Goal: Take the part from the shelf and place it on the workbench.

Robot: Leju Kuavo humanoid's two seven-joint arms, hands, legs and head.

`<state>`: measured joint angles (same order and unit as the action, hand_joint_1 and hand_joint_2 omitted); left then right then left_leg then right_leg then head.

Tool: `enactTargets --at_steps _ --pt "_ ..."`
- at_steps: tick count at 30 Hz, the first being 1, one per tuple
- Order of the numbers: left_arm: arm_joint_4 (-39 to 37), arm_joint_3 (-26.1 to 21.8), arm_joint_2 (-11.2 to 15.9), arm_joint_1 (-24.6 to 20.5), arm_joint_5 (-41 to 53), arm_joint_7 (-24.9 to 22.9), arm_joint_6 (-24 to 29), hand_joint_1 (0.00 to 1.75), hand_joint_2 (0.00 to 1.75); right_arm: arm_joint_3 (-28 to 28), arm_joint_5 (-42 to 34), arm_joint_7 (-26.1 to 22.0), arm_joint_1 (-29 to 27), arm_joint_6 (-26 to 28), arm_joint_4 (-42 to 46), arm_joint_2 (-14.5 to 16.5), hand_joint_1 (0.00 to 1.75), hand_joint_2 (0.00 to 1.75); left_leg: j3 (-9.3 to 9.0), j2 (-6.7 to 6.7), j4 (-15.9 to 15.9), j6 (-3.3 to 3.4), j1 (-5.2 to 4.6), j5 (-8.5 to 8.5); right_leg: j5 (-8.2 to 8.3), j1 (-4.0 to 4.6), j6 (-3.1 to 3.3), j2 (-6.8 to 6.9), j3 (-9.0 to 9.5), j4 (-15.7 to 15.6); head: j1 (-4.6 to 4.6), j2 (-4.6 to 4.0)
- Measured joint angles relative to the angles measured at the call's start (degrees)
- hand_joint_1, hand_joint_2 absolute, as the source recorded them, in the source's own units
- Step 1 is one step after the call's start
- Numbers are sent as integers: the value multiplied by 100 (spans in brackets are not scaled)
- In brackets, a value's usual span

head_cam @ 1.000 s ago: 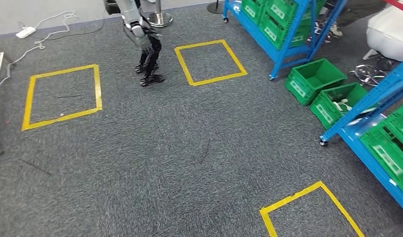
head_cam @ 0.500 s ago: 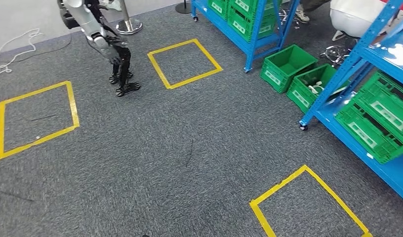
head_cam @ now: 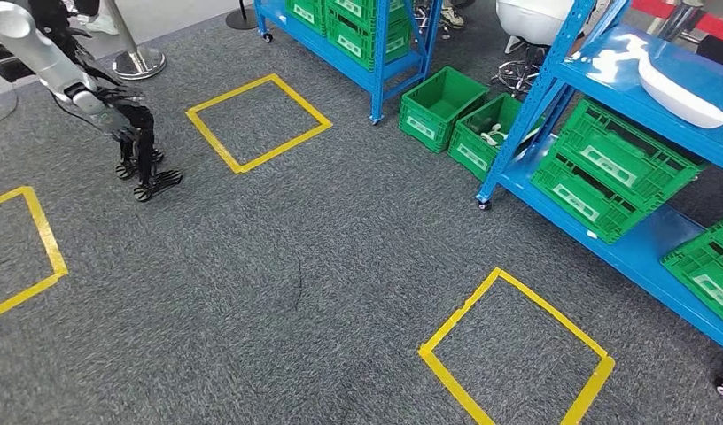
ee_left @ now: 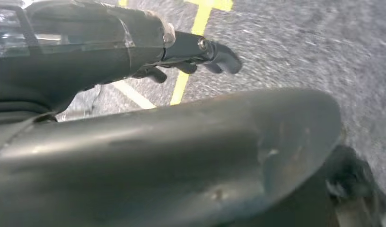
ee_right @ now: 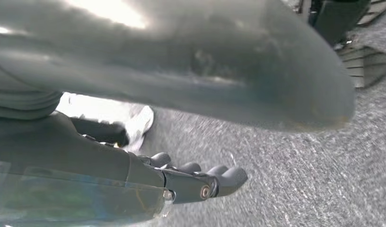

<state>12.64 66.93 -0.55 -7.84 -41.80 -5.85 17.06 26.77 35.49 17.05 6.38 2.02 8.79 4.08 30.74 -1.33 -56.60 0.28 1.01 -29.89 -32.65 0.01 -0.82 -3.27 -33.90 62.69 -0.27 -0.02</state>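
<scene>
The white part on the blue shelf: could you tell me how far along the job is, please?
Nothing looks done yet: the white part lies untouched on the blue shelf. Left hand and right hand hang over carpet, holding nothing. Left to do: reach the shelf, grasp the part, carry it to the workbench.

Right hand (ee_right: 181,182) with nothing in it, dark fingers (ee_right: 226,177) loosely extended, above grey carpet (ee_right: 300,179)

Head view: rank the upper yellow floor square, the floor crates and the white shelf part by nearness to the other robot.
1. The yellow square, beside the other robot.
2. The green floor crates, by the shelf leg.
3. The white part, on the shelf, far right.
</scene>
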Motion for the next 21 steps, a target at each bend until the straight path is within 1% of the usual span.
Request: enactTargets --at_steps 1,2,3,4,5,6,7,8,9,10,11,12,13,14,15,16,17,18,19,20,21 --pt "0 0 -5 10 -1 1 -1 0 0 0 0 1 16 -8 1 3 0 0 -29 116 10 16 -7 -21 -172 0 -31 165 -190 363 21 0" --pt "-1 0 -8 20 -7 1 -1 0 0 0 6 2 25 -13 2 4 0 0 -52 237 10 25 -12 -45 -329 -9 -62 263 -401 755 36 0" --pt "-2 0 -5 25 -16 3 -2 0 0 0 19 2 20 -15 2 4 0 0 -71 334 9 22 -13 -68 -391 -21 -82 295 -546 1014 40 0" --pt "-2 0 -2 25 -30 10 -7 0 0 0 32 2 0 -12 1 5 0 0 -92 414 8 16 -13 -92 -344 -33 -94 313 -600 1092 45 0" --pt "-3 -1 3 23 -46 20 -14 0 0 0 45 1 -25 -3 1 5 0 0 -120 480 7 6 -12 -117 -193 -44 -96 331 -548 962 51 0" --pt "-2 -1 6 19 -57 30 -23 0 0 0 55 -1 -45 10 0 5 0 0 -155 536 8 -9 -11 -143 37 -50 -85 367 -394 639 59 0" --pt "-2 -2 9 17 -68 39 -34 0 0 -1 62 -3 -57 24 0 5 0 0 -190 584 11 -27 -10 -171 246 -42 -64 460 -197 237 66 0" --pt "-2 -3 11 15 -75 45 -44 0 0 -2 68 -5 -54 38 0 8 0 0 -219 625 7 -53 -21 -198 383 -17 -34 566 -18 -123 73 0" --pt "-2 -3 15 12 -81 49 -55 0 0 -3 74 -6 -42 48 0 13 0 0 -237 664 6 -82 -34 -219 437 9 3 656 96 -357 77 0" --pt "-3 -4 19 11 -88 51 -67 0 0 -4 80 -7 -33 54 1 17 0 0 -247 704 7 -109 -45 -235 421 35 38 712 141 -459 74 0" --pt "-2 -4 24 8 -94 53 -77 0 0 -4 86 -7 -28 59 1 22 0 0 -260 751 9 -138 -56 -247 398 56 73 695 142 -481 70 0" --pt "-1 -4 28 3 -98 53 -84 0 0 -4 92 -7 -28 62 1 26 0 0 -276 796 17 -167 -54 -264 392 52 109 646 142 -490 66 0" --pt "-1 -4 32 -6 -102 54 -90 0 0 -4 98 -7 -37 64 1 29 0 0 -288 721 -3 -197 -43 -304 396 43 138 594 154 -509 59 0" --pt "0 -4 36 -14 -103 56 -91 0 0 -4 102 -7 -39 68 0 30 0 0 -258 567 -104 -222 -31 -389 402 28 172 542 170 -530 51 0" --pt "0 -4 40 -18 -104 57 -92 0 0 -4 104 -7 -32 70 0 32 0 0 -159 383 -328 -241 -19 -527 407 12 206 487 188 -548 34 0" --pt "-1 -4 48 -17 -104 58 -94 0 0 -4 105 -7 -23 71 1 37 0 0 9 190 -670 -250 -8 -696 407 7 230 428 196 -553 14 0" --pt "-1 -4 55 -8 -104 58 -95 0 0 -4 105 -7 -11 70 1 43 0 0 233 111 -1080 -252 -7 -861 402 11 252 355 202 -553 -6 0" --pt "-2 -4 62 3 -105 56 -95 0 0 -4 105 -7 -5 67 1 51 0 0 448 97 -1435 -252 -8 -960 396 17 263 275 211 -553 -22 0" --pt "-2 -4 69 11 -105 54 -96 0 0 -5 105 -6 -8 62 1 57 0 0 602 98 -1638 -247 -11 -956 390 24 268 193 225 -552 -31 0" --pt "-3 -4 73 18 -106 52 -96 0 0 -5 105 -4 -14 60 1 62 0 0 661 91 -1625 -235 -12 -824 381 29 269 107 243 -549 -37 0" --pt "-3 -4 77 20 -105 49 -96 0 0 -5 104 -3 -19 57 0 64 0 0 610 44 -1390 -216 -12 -584 369 31 263 20 265 -544 -41 0"
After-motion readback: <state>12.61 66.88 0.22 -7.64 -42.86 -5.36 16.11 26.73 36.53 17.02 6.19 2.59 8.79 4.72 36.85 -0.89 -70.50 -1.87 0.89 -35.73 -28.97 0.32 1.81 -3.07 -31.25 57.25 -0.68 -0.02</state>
